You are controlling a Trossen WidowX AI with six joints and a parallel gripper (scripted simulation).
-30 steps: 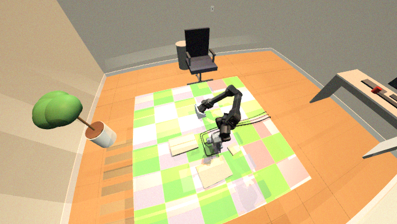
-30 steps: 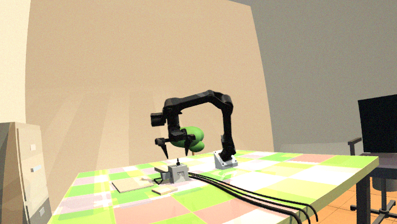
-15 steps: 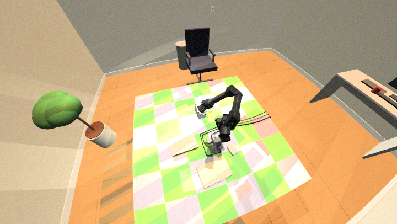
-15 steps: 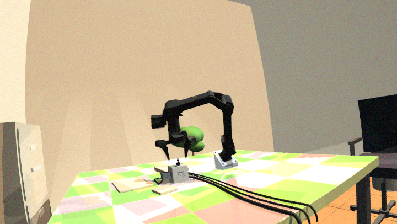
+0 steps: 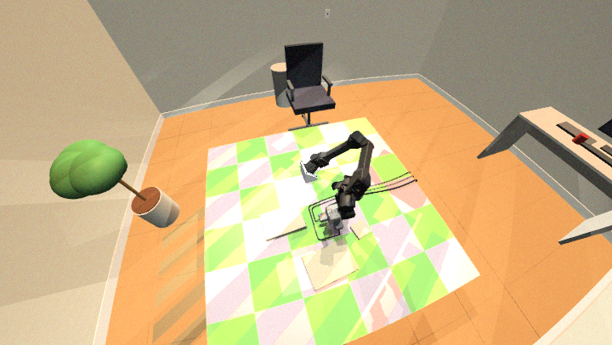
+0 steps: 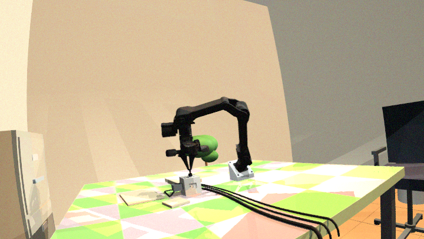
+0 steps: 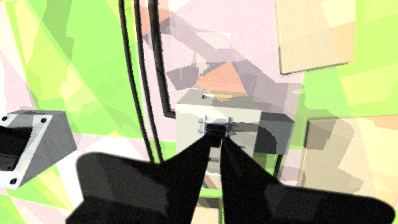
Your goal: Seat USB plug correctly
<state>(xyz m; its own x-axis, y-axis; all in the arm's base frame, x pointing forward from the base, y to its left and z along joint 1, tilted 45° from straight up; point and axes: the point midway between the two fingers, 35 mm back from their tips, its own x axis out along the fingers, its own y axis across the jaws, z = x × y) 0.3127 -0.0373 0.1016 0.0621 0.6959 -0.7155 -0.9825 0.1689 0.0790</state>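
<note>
The pale grey power cube [image 5: 333, 213] [image 6: 184, 190] [image 7: 189, 122] stands on the patterned table. The small black USB plug [image 6: 190, 174] [image 7: 216, 129] stands upright in the socket on its top, with silvery metal around its base. My gripper [image 6: 189, 171] [image 7: 216, 141] points straight down over the cube and is shut on the plug's black body. The fingertips almost meet there. The plug's metal end and how deep it sits are hidden; which way round it faces cannot be told. In the top view the arm hides the plug and fingertips.
A dark grey block [image 6: 176, 187] [image 7: 276, 134] sticks out of the cube's side. Black cables [image 7: 159, 60] run beside the cube and over the table edge. Flat boards [image 5: 282, 224] [image 5: 327, 272] and a smaller one [image 5: 360, 229] [image 6: 175, 202] lie nearby.
</note>
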